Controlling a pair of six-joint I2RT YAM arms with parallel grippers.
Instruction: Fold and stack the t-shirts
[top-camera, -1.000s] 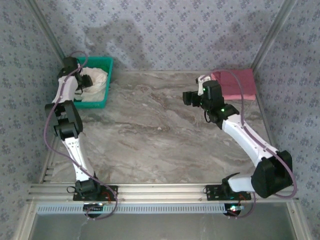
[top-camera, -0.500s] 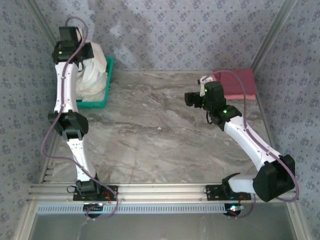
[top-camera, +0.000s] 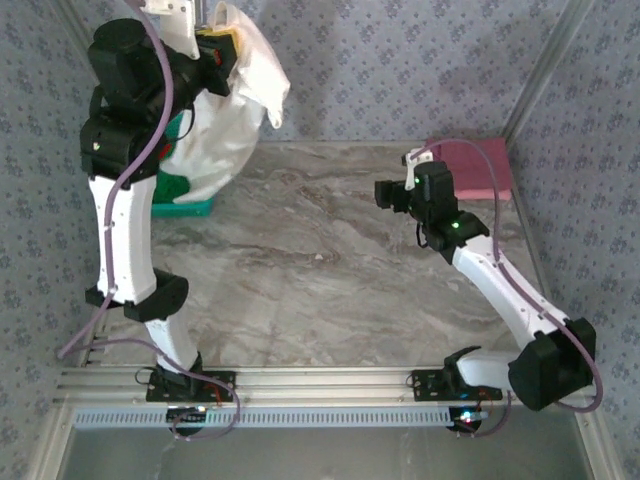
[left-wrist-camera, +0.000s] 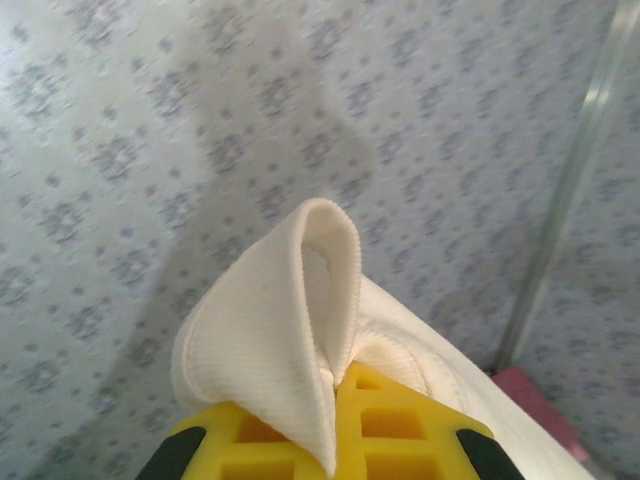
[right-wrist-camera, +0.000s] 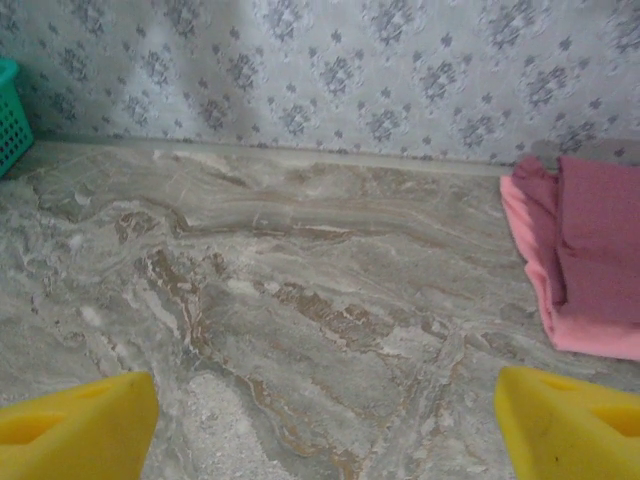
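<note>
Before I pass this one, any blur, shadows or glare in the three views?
Top external: even light, no glare. Left wrist: soft shadow on the wall behind the cream-white t-shirt, pattern slightly blurred. Right wrist: table sharp, end effector fingers soft.

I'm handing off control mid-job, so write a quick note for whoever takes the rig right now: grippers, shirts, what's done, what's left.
Left gripper: shut on the cream-white t-shirt, held high, cloth hanging over the teal basket at far left.
Right gripper: open, empty, above the table near the pink t-shirt.
Done: pink t-shirt lies folded at the far right corner.
Left: lay the white one flat, fold it, stack it on the pink.
</note>
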